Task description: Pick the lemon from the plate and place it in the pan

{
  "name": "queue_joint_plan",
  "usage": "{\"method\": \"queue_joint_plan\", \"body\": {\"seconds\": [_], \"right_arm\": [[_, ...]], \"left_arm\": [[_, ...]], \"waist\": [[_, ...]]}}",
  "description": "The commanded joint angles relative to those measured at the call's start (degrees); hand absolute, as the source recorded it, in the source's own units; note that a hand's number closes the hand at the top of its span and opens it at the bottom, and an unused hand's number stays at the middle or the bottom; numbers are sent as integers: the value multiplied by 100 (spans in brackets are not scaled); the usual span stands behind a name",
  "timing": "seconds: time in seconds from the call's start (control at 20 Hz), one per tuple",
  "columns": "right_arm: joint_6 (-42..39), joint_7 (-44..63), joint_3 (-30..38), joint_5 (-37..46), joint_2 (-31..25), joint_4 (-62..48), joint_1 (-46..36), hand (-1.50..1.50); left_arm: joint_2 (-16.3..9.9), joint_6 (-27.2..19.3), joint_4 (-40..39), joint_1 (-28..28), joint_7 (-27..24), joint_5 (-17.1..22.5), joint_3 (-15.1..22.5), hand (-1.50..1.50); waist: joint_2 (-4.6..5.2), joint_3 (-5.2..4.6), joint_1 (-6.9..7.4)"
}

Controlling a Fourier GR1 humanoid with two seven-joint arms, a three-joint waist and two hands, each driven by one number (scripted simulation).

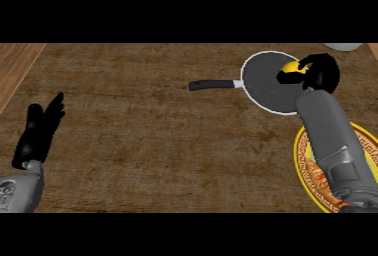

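Note:
A yellow lemon (291, 67) shows at the right side of the black pan (266, 82), which has a white rim and a dark handle (214, 85) pointing left. My right hand (316, 71) is over the pan's right edge with its fingers curled round the lemon, hiding most of it. The grey right forearm runs down across the yellow and orange patterned plate (306, 165) at the lower right. My left hand (40, 130) rests open at the left, fingers pointing up.
The brown counter top stretches between the two arms. A lighter wooden strip (15, 65) borders it at the far left. Part of a pale round object (343, 46) shows at the top right edge.

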State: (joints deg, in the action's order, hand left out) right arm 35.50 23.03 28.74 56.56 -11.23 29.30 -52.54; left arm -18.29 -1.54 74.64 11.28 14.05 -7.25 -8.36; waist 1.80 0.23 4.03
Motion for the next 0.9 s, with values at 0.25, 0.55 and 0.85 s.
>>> {"method": "queue_joint_plan", "body": {"seconds": [0.25,0.55,0.85], "right_arm": [[212,-1209,728,-911,-108,-832,-191,-150],[762,-2065,1028,-1301,140,-903,-223,-150],[1230,-3036,1442,-1829,74,-695,-205,-150]], "left_arm": [[133,-24,-77,-18,-212,-75,111,0],[121,-18,-34,222,57,-69,113,0],[54,-20,21,91,-46,-119,96,0]], "waist": [[121,15,208],[89,16,150],[60,16,129]]}}
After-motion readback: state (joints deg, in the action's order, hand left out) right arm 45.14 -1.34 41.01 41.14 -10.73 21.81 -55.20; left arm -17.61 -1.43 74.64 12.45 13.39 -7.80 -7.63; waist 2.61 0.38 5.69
